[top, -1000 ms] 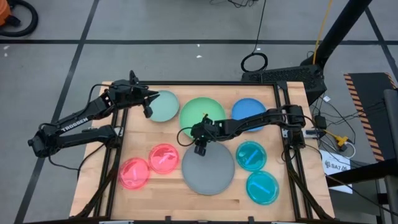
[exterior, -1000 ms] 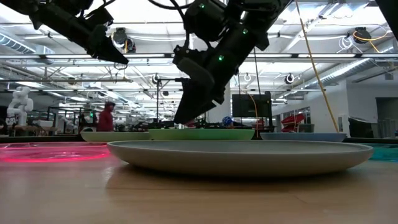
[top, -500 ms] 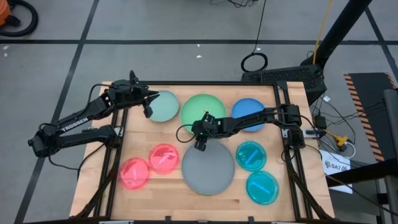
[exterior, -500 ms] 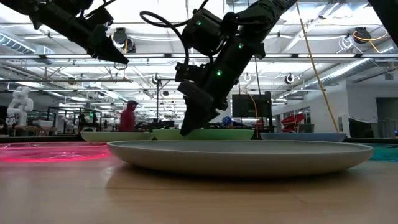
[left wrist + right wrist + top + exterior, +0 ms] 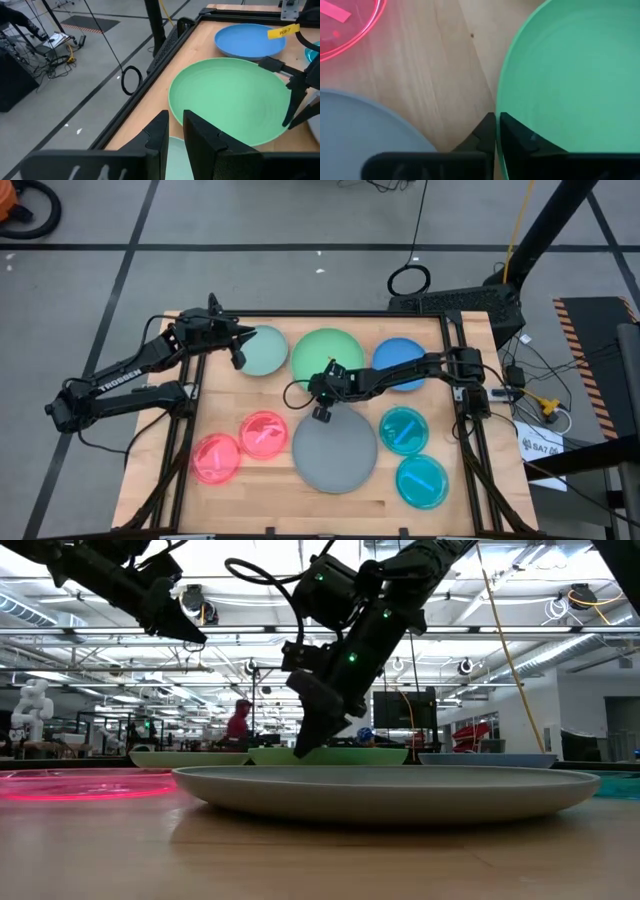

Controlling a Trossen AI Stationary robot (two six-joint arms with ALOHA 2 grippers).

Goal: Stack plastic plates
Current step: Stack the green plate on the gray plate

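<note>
My right jaws [image 5: 495, 131] nearly closed, pinching green plate [image 5: 326, 361] rim beside grey plate [image 5: 334, 451] mid-tabletop. Risk: thin-edge grip slips on lift, plate drops or knocks grey. Left jaws [image 5: 172, 135] near-closed, empty, above mint plate [image 5: 262, 351].

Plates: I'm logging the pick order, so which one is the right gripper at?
The large green plate. The right gripper sits shut at its near rim, beside the grey plate.

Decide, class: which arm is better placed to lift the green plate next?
The right. Its right gripper is already down at the green plate's rim, fingers closed on its edge in the wrist view. The left gripper hangs above the pale mint plate.
</note>
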